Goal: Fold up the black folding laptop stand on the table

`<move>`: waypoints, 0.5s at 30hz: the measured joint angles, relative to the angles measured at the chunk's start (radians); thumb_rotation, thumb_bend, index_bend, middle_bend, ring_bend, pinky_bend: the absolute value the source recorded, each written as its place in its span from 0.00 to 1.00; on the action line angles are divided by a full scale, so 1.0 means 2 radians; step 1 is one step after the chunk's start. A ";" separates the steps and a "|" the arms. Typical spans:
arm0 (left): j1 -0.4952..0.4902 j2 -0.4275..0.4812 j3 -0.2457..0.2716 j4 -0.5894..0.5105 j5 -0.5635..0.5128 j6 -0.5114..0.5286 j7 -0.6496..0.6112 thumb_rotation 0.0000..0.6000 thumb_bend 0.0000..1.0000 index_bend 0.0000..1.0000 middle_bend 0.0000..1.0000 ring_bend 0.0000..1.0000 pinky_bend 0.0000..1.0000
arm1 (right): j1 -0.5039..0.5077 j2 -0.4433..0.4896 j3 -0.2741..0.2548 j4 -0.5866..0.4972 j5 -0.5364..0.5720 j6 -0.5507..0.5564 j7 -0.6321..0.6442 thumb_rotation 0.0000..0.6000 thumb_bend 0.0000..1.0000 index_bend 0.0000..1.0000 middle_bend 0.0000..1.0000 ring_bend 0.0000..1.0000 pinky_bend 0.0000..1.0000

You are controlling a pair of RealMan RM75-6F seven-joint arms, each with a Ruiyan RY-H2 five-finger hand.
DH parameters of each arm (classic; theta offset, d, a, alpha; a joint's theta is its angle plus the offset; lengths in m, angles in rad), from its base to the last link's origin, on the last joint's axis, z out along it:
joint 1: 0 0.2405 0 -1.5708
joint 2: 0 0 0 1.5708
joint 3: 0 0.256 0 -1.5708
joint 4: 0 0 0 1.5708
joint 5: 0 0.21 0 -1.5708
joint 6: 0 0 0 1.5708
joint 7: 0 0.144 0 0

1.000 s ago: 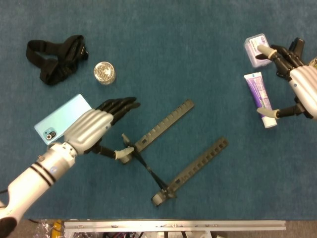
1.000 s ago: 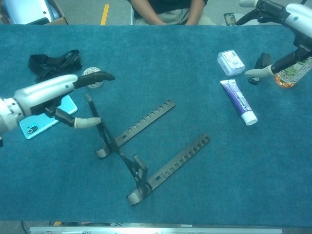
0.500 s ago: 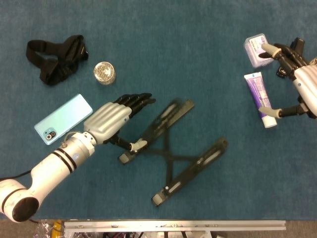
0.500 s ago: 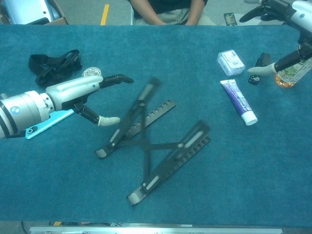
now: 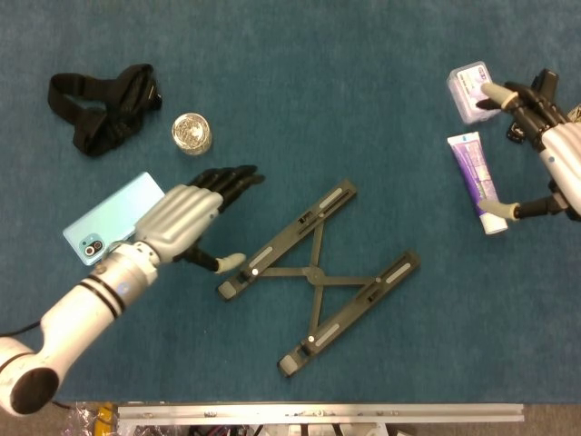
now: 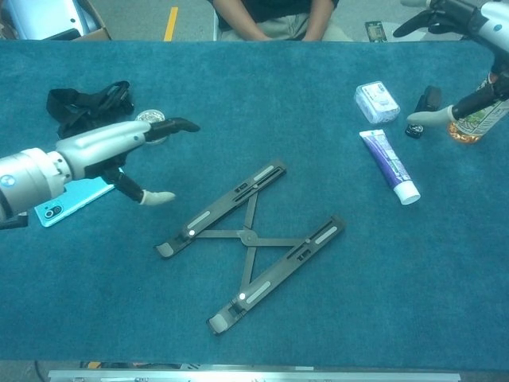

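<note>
The black folding laptop stand (image 5: 316, 275) (image 6: 249, 237) lies flat on the blue table: two notched rails joined by crossed struts. My left hand (image 5: 186, 221) (image 6: 111, 147) hovers just left of the stand's near-left rail end, fingers spread, thumb tip close to that end but apart from it, holding nothing. My right hand (image 5: 549, 154) (image 6: 457, 24) is far off at the right edge, raised, fingers spread and empty, above the purple toothpaste tube (image 5: 477, 180) (image 6: 387, 165).
A light-blue phone (image 5: 113, 217) lies under my left hand's wrist. A black strap (image 5: 104, 105) and a small metal tin (image 5: 191, 133) sit at the back left. A white box (image 5: 467, 89), a small black item (image 6: 424, 103) and a bottle (image 6: 477, 119) stand at the right.
The stand's raised arms have dropped down flat onto the rails. My left hand touched the upright arm and drew back slightly to the left. The right hand barely moved.
</note>
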 measured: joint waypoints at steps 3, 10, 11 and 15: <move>0.012 0.009 0.009 -0.003 0.012 0.021 0.007 1.00 0.26 0.00 0.00 0.00 0.03 | -0.001 0.002 -0.006 0.001 -0.014 0.000 -0.004 1.00 0.01 0.00 0.20 0.02 0.09; 0.051 0.020 0.036 0.001 0.055 0.077 0.022 1.00 0.26 0.00 0.00 0.00 0.03 | -0.005 -0.003 -0.032 0.013 -0.071 0.006 -0.034 1.00 0.01 0.00 0.19 0.02 0.09; 0.055 0.020 0.038 0.004 0.059 0.082 0.023 1.00 0.26 0.00 0.00 0.00 0.03 | -0.005 -0.005 -0.035 0.015 -0.080 0.008 -0.041 1.00 0.01 0.00 0.19 0.02 0.09; 0.065 0.021 0.044 0.012 0.077 0.103 0.029 1.00 0.26 0.00 0.00 0.00 0.03 | -0.006 -0.021 -0.051 0.027 -0.120 0.012 -0.079 1.00 0.01 0.00 0.19 0.02 0.09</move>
